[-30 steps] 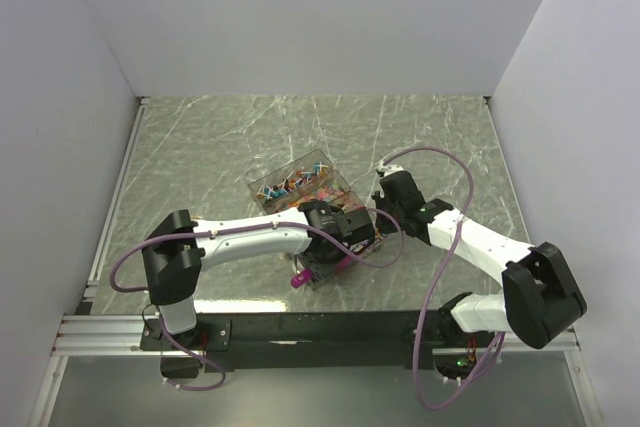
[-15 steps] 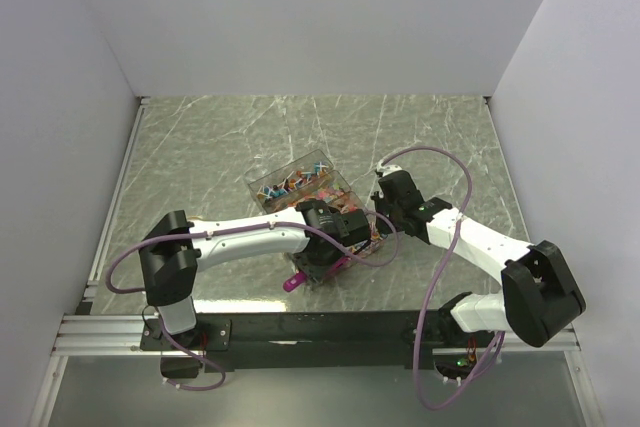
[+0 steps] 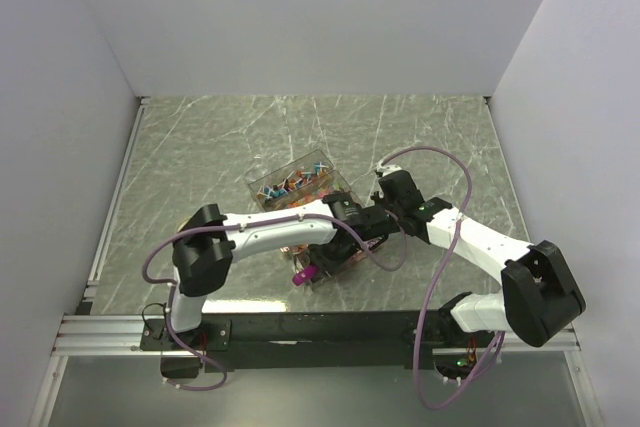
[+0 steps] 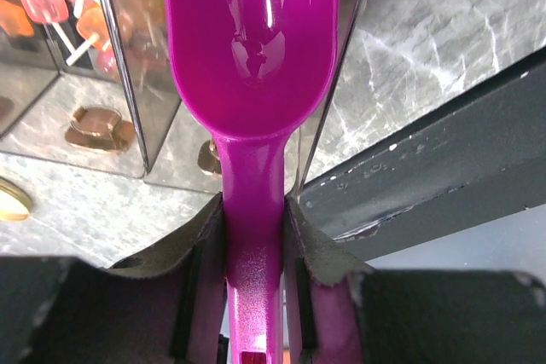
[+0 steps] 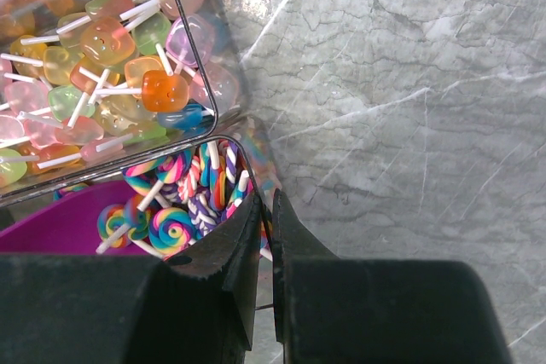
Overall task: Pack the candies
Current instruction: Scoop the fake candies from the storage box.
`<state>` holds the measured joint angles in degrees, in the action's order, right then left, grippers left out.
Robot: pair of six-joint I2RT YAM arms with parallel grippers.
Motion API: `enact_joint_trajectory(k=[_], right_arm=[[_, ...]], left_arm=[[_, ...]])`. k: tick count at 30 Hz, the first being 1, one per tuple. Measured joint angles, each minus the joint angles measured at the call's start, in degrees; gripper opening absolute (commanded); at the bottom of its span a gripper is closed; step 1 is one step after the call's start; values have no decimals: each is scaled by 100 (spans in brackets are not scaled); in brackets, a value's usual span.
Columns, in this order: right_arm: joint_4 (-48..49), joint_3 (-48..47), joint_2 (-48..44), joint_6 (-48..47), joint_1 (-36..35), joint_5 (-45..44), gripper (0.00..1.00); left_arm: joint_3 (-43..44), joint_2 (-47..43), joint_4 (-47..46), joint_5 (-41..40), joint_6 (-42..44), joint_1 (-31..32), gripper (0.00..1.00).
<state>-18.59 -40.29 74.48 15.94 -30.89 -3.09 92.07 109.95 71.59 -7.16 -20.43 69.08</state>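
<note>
Since a second ago the left arm (image 3: pixel 270 230) has swung right, its jaws clamped on the magenta scoop (image 4: pixel 252 40) handle; right jaws, nearly closed, pinch the clear box (image 3: pixel 268 187) wall. Candies (image 5: pixel 175 219) fill that box's compartments on the worktop (image 3: pixel 200 147)

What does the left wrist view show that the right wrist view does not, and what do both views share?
Only the left wrist view: the left gripper clamped on the magenta scoop by its handle, its bowl empty, and the black rail. Only the right wrist view: the right gripper pinching a wall of the clear box, with swirl lollipops and square lollipops seen sharply inside. Both: the scoop, the clear box and the marble table.
</note>
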Motion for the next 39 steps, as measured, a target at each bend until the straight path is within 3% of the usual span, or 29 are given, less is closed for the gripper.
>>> enact_joint_trajectory(k=[14,30,36,39], right_arm=[[155,70,-11,114,55,251,0],[595,225,9,149,118,415,0],[645,264,-24,146,131,433,0],[649,271,-37,146,133,439,0]], left_arm=[[649,518,315,2,275,-15,1],[-1279,-535,-1648,-52,868,-20,1],[-1333,-612,-1744,-68,920,-20,1],[-962,-402,-1414,-70,911,-20,1]])
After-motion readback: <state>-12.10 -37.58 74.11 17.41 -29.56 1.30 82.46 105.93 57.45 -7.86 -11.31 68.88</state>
